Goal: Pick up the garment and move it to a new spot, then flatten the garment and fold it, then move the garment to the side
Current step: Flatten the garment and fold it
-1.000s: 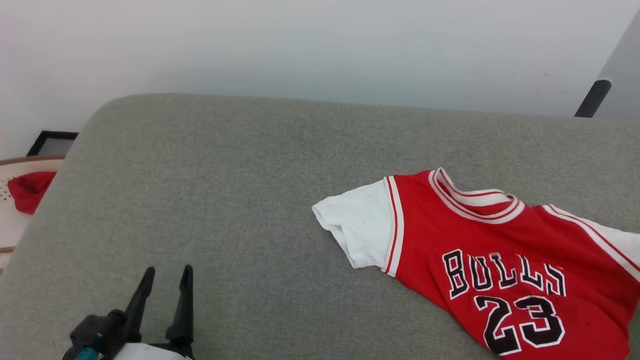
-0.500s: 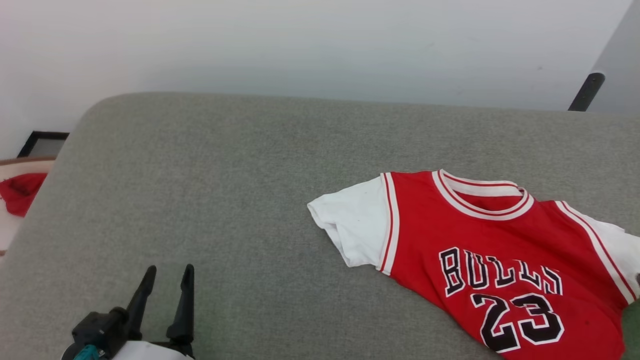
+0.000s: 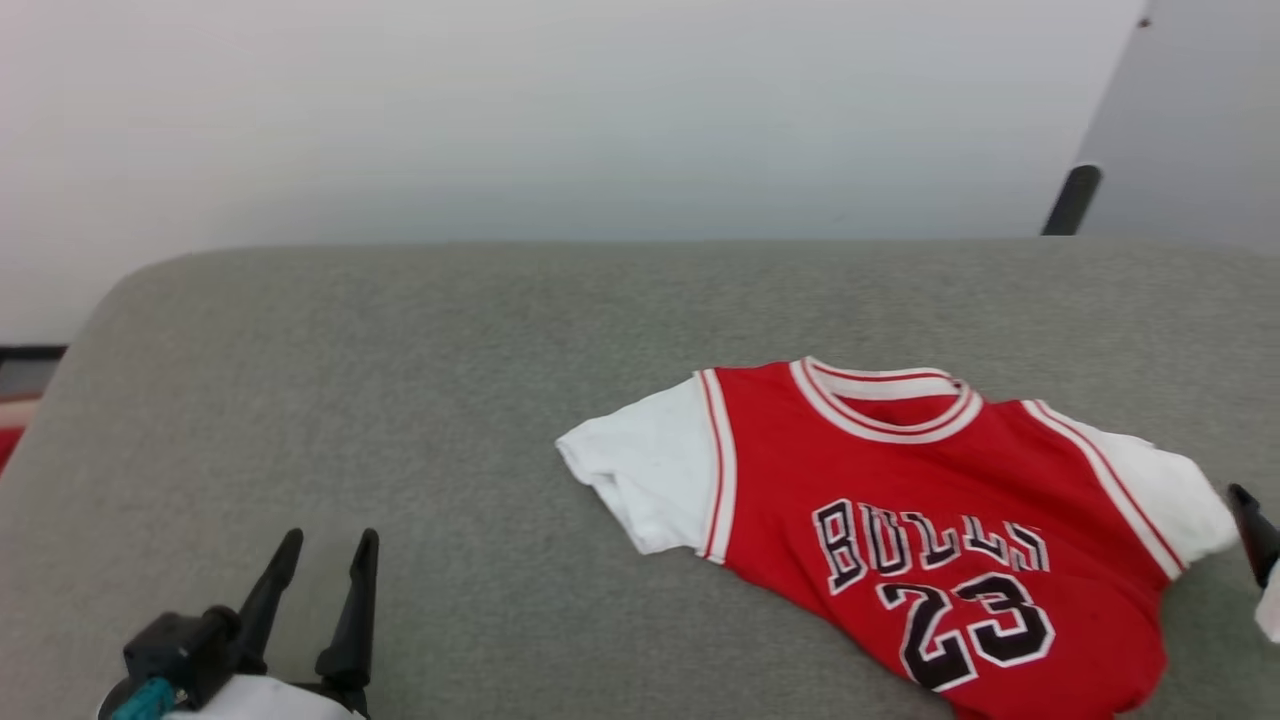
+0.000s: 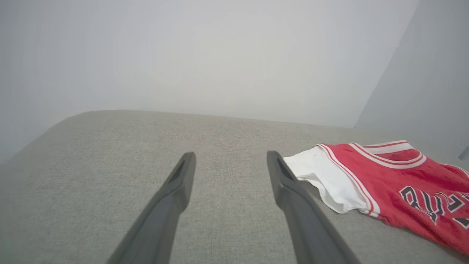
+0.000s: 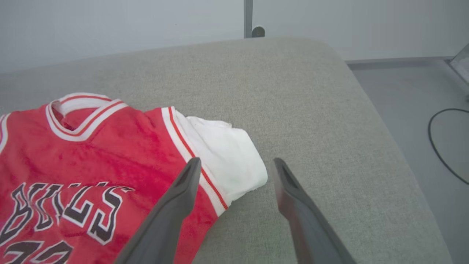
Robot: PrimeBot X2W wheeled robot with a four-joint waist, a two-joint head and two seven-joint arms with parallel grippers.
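Our left pincer (image 3: 330,540) hangs released over the near left part of the grey fabric-covered worktop (image 3: 400,380), its two dark fingers spread with nothing between them. Through its wrist camera we see the left pincer (image 4: 231,156) pointing across bare grey fabric (image 4: 110,165) towards the pale wall (image 4: 220,55), well apart from the shirt (image 4: 403,172) off to one side.

Our right pincer (image 5: 236,161) is released too, its fingers wide apart and gripping nothing. In its own view one finger crosses the red-and-white trim at the shoulder, and the white sleeve end shows in the gap. We cannot tell whether that finger touches the cloth. From the head camera a single dark fingertip (image 3: 1255,525) shows at the right edge, just beside the sleeve on that side.

We find the red shirt (image 3: 900,480) lying front up on the right half of the worktop, collar towards the wall, with the black "BULLS" lettering and the number 23 showing. It lies slightly askew, with some wrinkles. The shirt (image 5: 110,146) is near the worktop's (image 5: 329,110) rounded right corner. Beyond that corner are a grey floor (image 5: 403,91) and a black cable (image 5: 434,146).
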